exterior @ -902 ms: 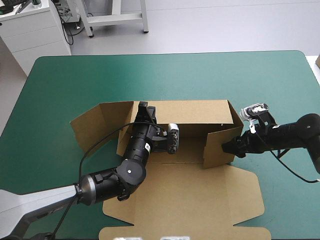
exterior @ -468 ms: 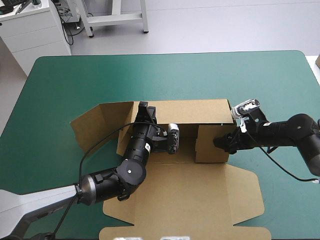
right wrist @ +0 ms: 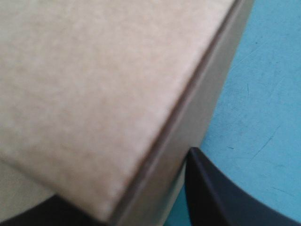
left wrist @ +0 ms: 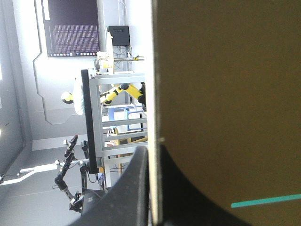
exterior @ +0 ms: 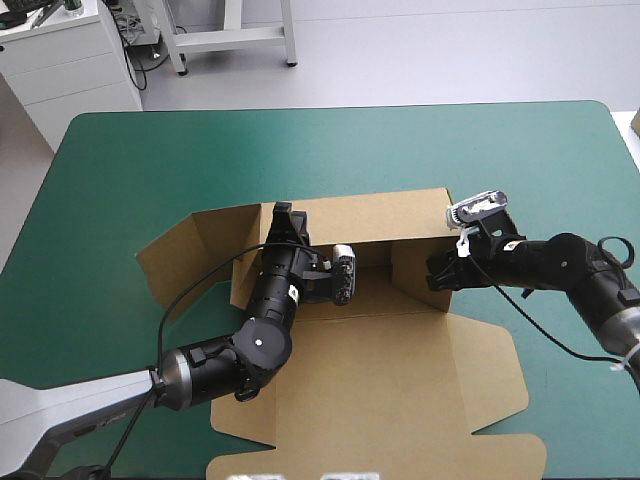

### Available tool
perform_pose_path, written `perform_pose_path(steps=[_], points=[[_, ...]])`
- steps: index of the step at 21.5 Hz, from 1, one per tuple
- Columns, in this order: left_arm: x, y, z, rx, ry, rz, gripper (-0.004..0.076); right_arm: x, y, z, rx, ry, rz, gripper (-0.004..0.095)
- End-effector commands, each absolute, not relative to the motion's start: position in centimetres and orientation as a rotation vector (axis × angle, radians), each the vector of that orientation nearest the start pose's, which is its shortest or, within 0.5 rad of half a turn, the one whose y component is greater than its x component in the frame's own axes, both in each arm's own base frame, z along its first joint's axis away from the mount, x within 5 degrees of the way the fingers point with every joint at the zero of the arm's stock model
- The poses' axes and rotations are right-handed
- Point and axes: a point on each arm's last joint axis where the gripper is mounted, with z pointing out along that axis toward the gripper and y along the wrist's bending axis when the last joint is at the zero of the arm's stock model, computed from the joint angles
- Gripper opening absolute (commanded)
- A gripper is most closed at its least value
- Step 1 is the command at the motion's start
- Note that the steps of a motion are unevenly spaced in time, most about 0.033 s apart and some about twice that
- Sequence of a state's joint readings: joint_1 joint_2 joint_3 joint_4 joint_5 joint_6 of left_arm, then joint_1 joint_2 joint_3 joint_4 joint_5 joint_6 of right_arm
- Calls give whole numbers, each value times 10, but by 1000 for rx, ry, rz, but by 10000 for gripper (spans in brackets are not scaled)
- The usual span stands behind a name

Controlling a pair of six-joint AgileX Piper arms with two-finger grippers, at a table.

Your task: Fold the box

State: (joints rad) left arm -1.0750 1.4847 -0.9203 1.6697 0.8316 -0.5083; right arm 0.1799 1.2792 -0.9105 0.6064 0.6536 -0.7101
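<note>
The brown box (exterior: pixel 380 385) is spread at the middle of the teal-green surface (exterior: pixel 150 170), lid flat toward the near edge. Its raised rear wall (exterior: pixel 370 215) is clamped in the left claw (exterior: pixel 284 218); its upright right end flap (exterior: pixel 412 268) is between the closing fingers of the right claw (exterior: pixel 437 272).

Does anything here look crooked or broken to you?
Nothing looks damaged. The box is only lopsided: its right flap stands folded inward in the right gripper, while the left flap is splayed outward. The left gripper holds the back wall.
</note>
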Motion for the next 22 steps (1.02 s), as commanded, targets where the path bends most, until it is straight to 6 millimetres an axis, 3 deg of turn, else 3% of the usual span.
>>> perform_pose_path(steps=[1,2,3,13,15,17,20,22], points=[[202,-236,310,1379,1198,884,-32,250,79,309,-562,2220,423,154],[202,-236,310,1379,1198,884,-32,251,79,310,-558,2216,419,33],[202,-236,310,1379,1198,884,-32,251,79,310,-553,2213,422,-11],[204,-240,304,1399,1194,899,-3,254,78,313,-511,2179,413,-22],[204,-240,304,1399,1194,899,113,257,77,315,-486,2156,394,-22],[204,-240,304,1394,1192,897,314,260,75,317,-452,2131,375,-22],[204,-241,305,1375,1194,877,442,262,74,318,-413,2113,364,-21],[203,-242,306,1374,1178,885,459,264,72,320,-377,2091,351,-22]])
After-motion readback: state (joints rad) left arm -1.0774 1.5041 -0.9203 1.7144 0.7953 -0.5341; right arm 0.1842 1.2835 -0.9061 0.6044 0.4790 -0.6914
